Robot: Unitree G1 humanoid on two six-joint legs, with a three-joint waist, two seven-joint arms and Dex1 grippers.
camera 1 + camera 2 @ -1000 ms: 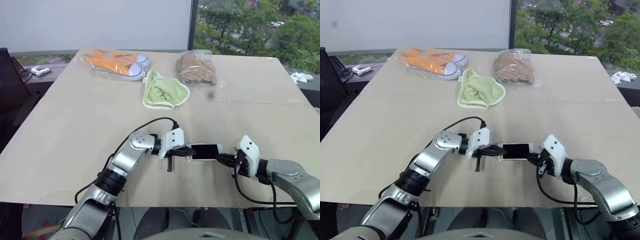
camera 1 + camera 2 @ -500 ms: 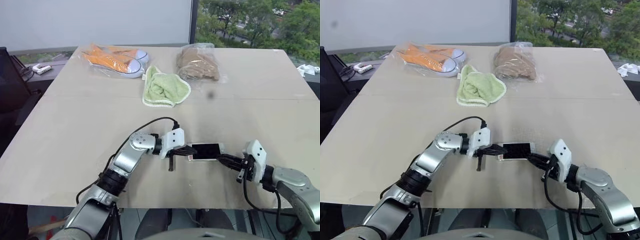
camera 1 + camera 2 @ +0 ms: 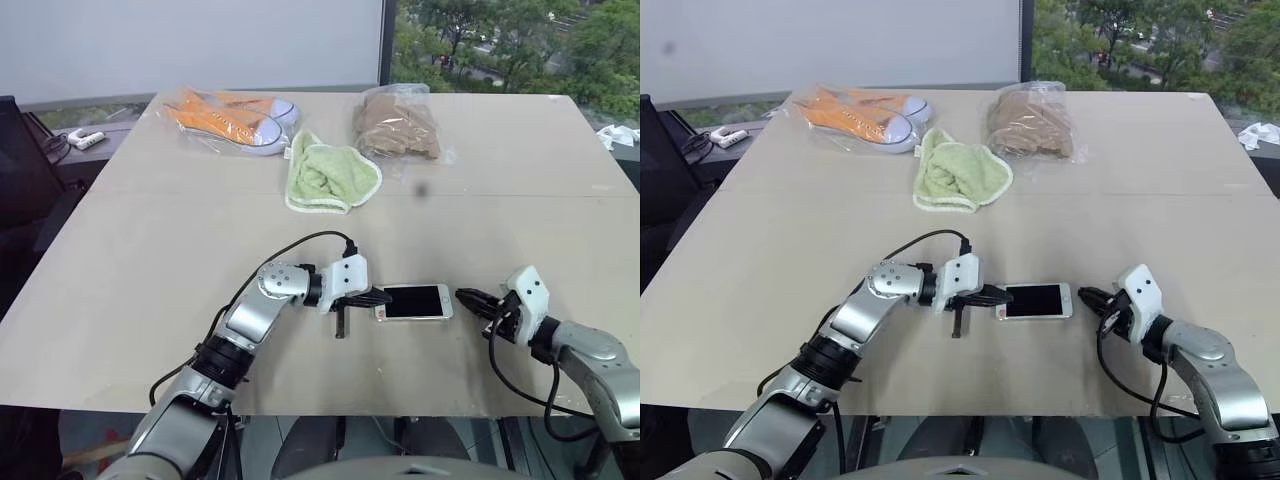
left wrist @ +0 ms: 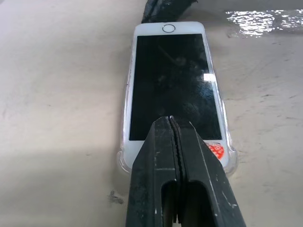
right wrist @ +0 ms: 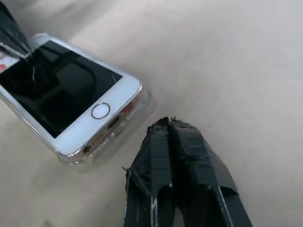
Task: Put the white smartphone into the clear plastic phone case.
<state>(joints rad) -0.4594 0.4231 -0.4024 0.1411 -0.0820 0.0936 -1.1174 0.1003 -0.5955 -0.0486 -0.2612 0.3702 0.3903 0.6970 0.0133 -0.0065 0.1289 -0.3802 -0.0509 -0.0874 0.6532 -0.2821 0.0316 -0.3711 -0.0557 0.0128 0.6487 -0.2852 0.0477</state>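
Pressing closed-fingered on the white smartphone [image 4: 173,80], your left gripper [image 4: 173,124] may slide it in the clear plastic phone case [image 5: 142,105]; right gripper [image 5: 169,124] closed, empty.

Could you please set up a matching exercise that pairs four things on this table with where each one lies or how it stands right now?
Things:
1. white smartphone
2. right gripper
3. green towel
4. orange shoes

Places or states:
A. far left of the table, inside a clear bag
B. shut, just off the phone's home-button end, not touching it
C. screen up, lying in the clear plastic phone case
D. crumpled, between the shoes and the bagged brown item

Pairs: 1-C, 2-B, 3-D, 4-A
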